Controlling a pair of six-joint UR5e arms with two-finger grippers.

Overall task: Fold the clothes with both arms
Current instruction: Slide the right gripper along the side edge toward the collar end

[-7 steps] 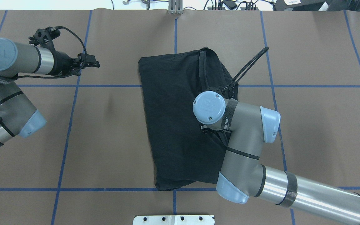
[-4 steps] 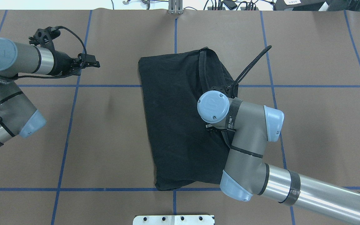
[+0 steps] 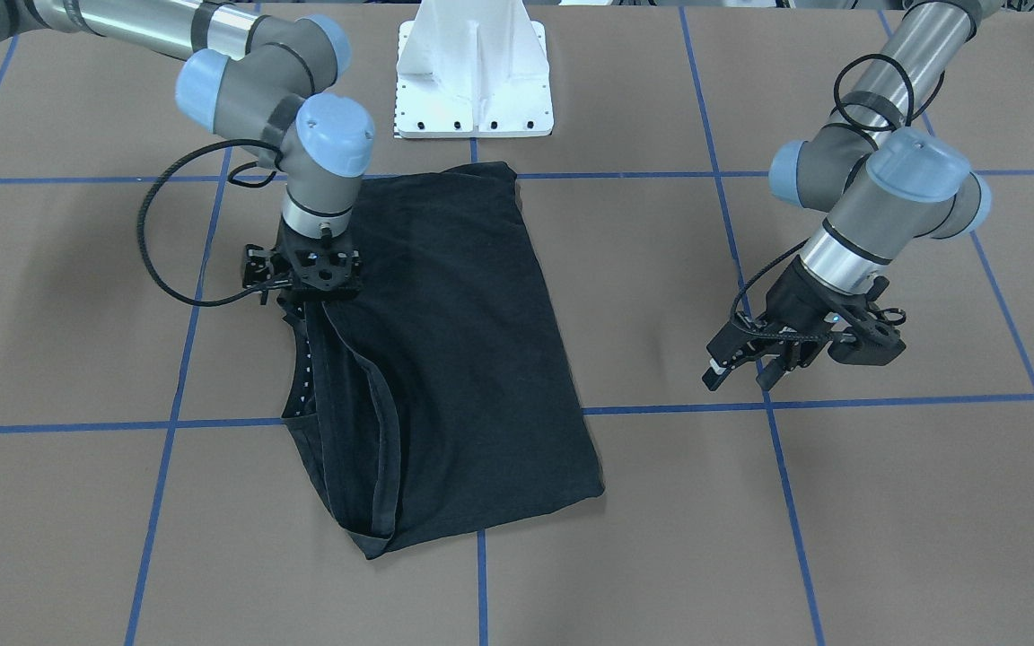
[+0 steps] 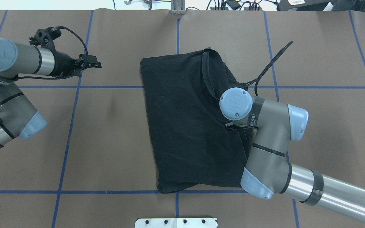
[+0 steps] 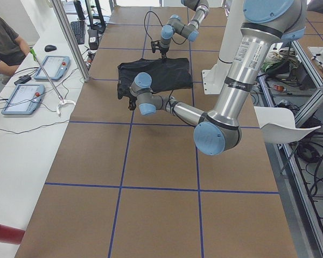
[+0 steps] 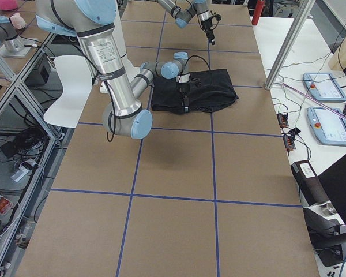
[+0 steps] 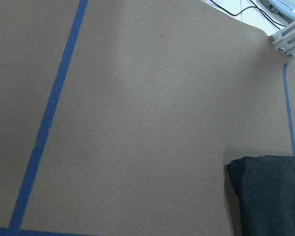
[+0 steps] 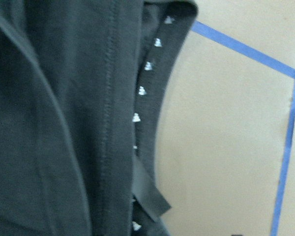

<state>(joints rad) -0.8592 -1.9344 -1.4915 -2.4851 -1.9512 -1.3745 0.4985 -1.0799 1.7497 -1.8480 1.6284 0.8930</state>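
Right gripper (image 3: 304, 289) has slid toward its own side, now over the collar edge of the folded black T-shirt (image 3: 454, 341), which lies directly beneath it on the table. Fingers open, not gripping. Left gripper (image 3: 740, 370) unmoved, fingers apart, well clear of the shirt. Probably regrasping for the next fold.

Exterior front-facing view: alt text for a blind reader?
A black T-shirt, folded to a rough rectangle, lies on a brown table with a blue tape grid. The right gripper points down at its edge on the view's left, fingers hidden. The left gripper hangs over the table on the view's right, apart from the shirt.
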